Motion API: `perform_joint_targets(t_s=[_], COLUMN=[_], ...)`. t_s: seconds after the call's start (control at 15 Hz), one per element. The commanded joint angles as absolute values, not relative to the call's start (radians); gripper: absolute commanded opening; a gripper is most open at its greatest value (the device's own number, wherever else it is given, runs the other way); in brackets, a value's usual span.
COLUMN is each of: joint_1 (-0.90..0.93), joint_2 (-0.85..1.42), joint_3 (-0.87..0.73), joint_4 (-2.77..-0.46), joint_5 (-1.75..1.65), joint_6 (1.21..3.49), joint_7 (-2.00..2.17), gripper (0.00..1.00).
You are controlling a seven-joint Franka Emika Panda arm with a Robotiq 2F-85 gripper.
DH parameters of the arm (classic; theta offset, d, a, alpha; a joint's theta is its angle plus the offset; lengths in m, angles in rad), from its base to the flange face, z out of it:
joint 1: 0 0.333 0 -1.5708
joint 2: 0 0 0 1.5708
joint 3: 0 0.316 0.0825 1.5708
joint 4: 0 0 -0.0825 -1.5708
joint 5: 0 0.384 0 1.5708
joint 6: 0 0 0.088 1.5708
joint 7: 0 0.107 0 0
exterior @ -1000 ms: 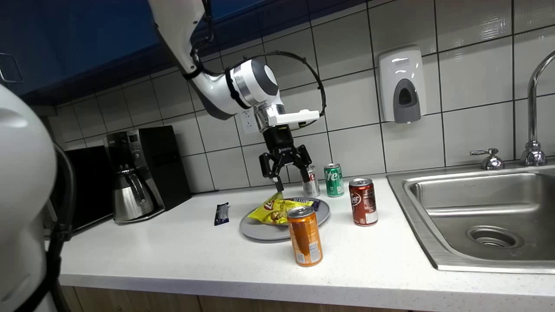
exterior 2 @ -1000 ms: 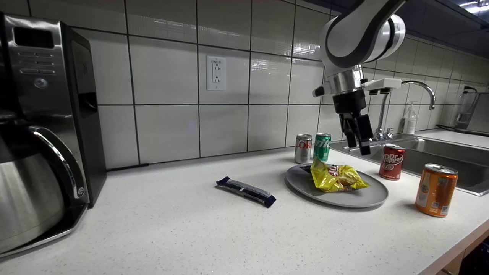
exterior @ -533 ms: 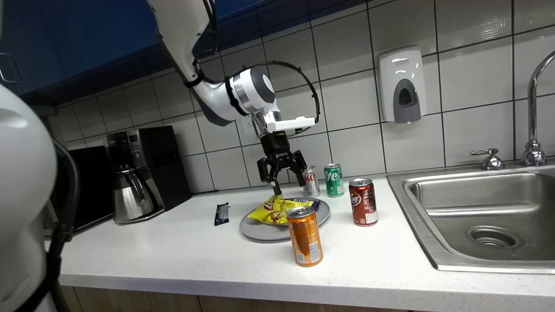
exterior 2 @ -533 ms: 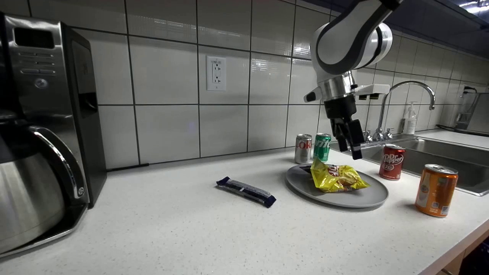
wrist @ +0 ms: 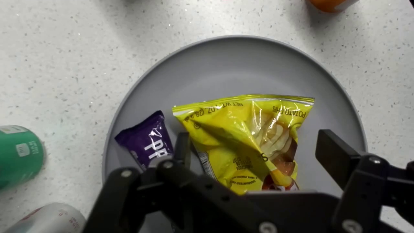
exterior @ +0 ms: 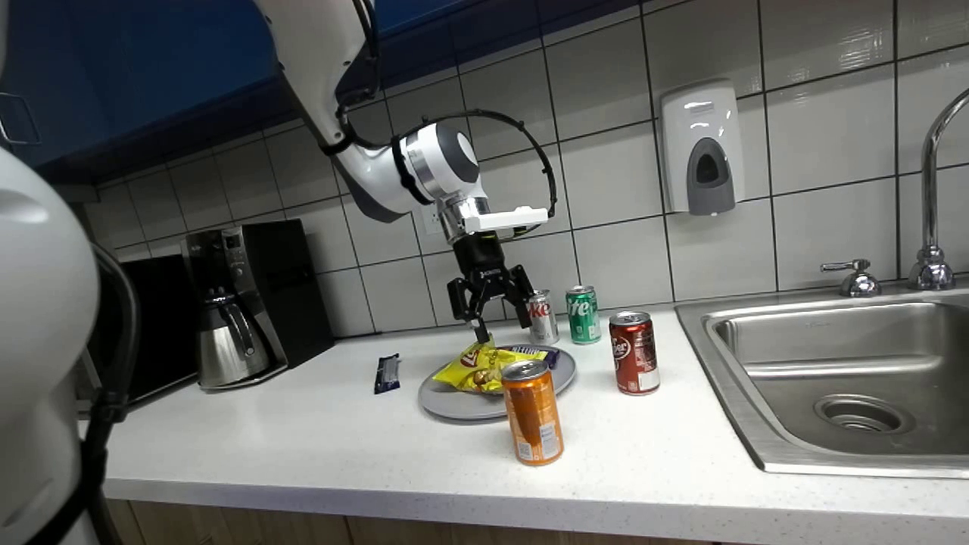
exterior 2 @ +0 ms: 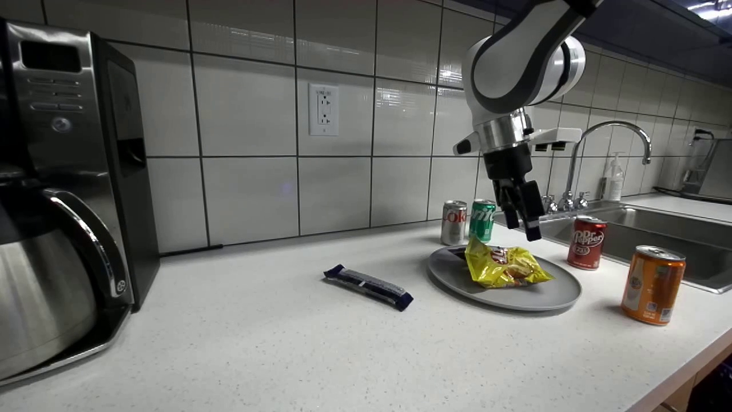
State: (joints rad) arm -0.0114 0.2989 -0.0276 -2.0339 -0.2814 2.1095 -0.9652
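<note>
One orange can (exterior: 533, 412) stands upright nearest me on the speckled white desk (exterior: 288, 435). Just past it, apart: a grey plate (exterior: 454, 406). On the plate, the yellow potato chip bag (exterior 2: 506, 269), rumpled, one corner poking up; a purple wrapper (wrist: 147, 139) lies beside it.

Above the bag hangs the end effector (exterior: 503, 324), jaws spread wide, nothing clasped. Seen from the wrist, one finger overlaps the space between purple wrapper and bag, its partner covers bare plate. Fingertips (exterior 2: 533, 233) look just clear of the film in an exterior view; slight contact I can't rule out.

Handling, my judgement: very light, soft, slick-skinned, brittle inside. Best hold looks to be the flat sealed edge (wrist: 258, 97) or a raised fold, pinched gently; a hard squeeze across the belly would probably crush the chips, and the film could slip.

Farther along: red Dr Pepper can (exterior: 634, 353), upright, apart from the plate, towards the sink (exterior: 729, 378). On the plate's opposite side a dark wrapped bar (exterior 2: 369, 287) lies flat on the desk, coffee maker (exterior: 276, 291) beyond. Farthest back, silver can (exterior 2: 454, 223) and green can (exterior 2: 481, 221) stand side by side near the tiled wall (exterior: 609, 257), where a soap dispenser (exterior: 702, 147) is mounted higher up.
</note>
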Motion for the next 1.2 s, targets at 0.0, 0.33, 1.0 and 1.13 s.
perform_joint_targets(t_s=[0.0, 0.33, 1.0, 1.13], joint_1=[-0.027, -0.027, -0.023, -0.016], joint_2=[0.299, 0.299, 0.295, 0.29], joint_3=[-0.01, -0.01, -0.008, -0.002], joint_4=[-2.031, -2.031, -2.036, -2.043], joint_5=[-0.286, -0.286, -0.297, -0.309], joint_6=[2.105, 2.105, 2.111, 2.12], joint_7=[-0.962, -0.962, -0.963, -0.967], gripper=[1.0, 1.0, 1.0, 1.0])
